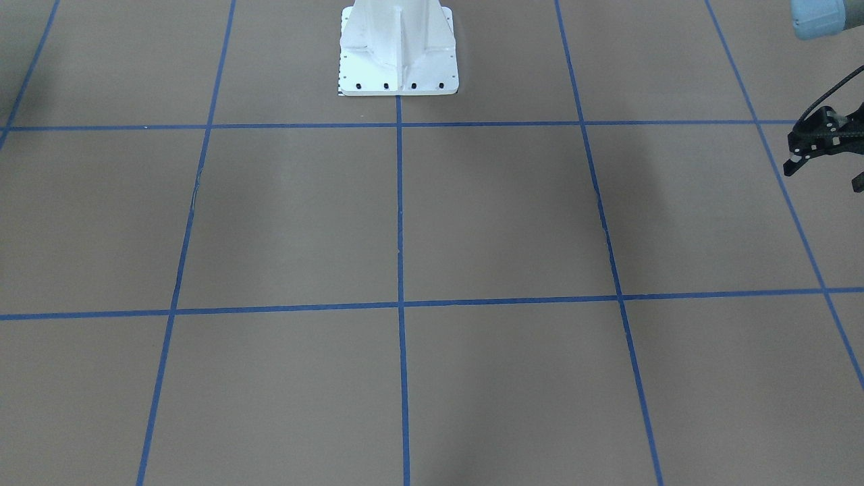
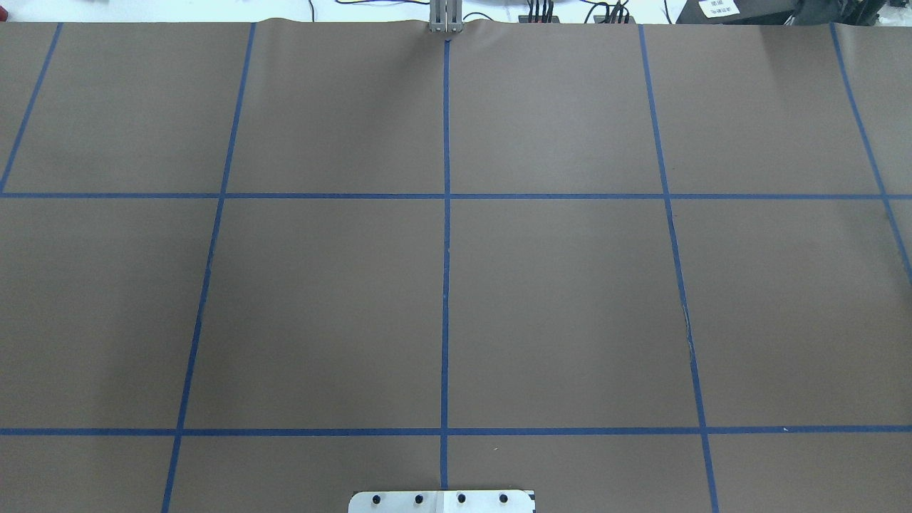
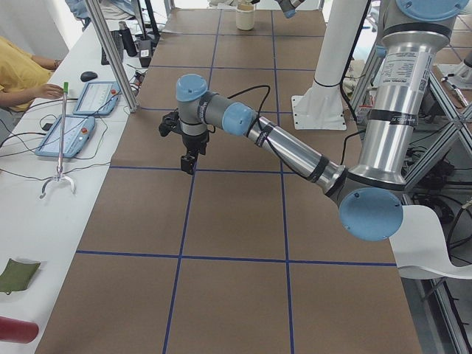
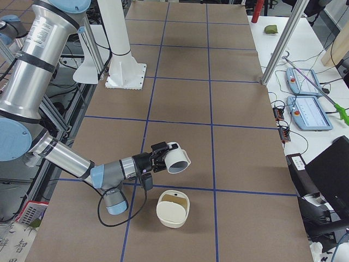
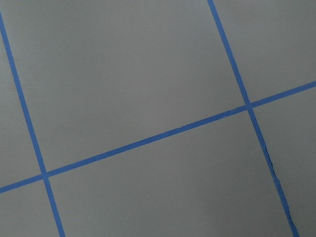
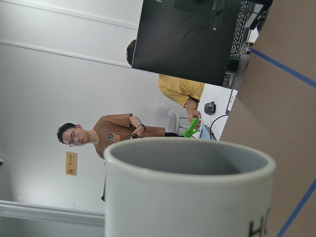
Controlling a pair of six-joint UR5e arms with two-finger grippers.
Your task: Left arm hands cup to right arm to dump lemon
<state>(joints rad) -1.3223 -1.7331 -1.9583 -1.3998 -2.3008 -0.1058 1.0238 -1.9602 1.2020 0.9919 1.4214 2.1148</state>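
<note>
Front-facing view: the left pincer (image 1: 823, 174) hangs at the frame's right edge above the counter (image 1: 405, 223). Its fingers look parted with nothing between them, but the frame cuts one of them off, so we are not sure of that.

Overhead view: nothing of the task shows, only blue tape lines (image 2: 445, 214) on the counter.

Exterior left view: the left arm (image 3: 287, 151) reaches out long and low. Its wrist is bent so the pincer points straight down, and it is empty.

Exterior right view: the right arm (image 4: 68, 159) lies low, its forearm nearly level. The cup (image 4: 179, 158) sits at the tip of the right pincer (image 4: 162, 154), off the counter. It is tipped on its side with the mouth turned sideways. From this side we cannot tell how the fingers stand. A cream bowl (image 4: 173, 208) stands on the counter below and just ahead of that pincer.

Left wrist view: only the counter shows beneath the pincer.

Right wrist view: the cup's rim and grey inside sit right ahead of the pincer. No lemon shows in the part we can see.

We judge the hand-over done and the dump in hand. The next move calls for rolling the right wrist until the mouth faces down. The mouth must be kept over the bowl beneath the pincer.
</note>
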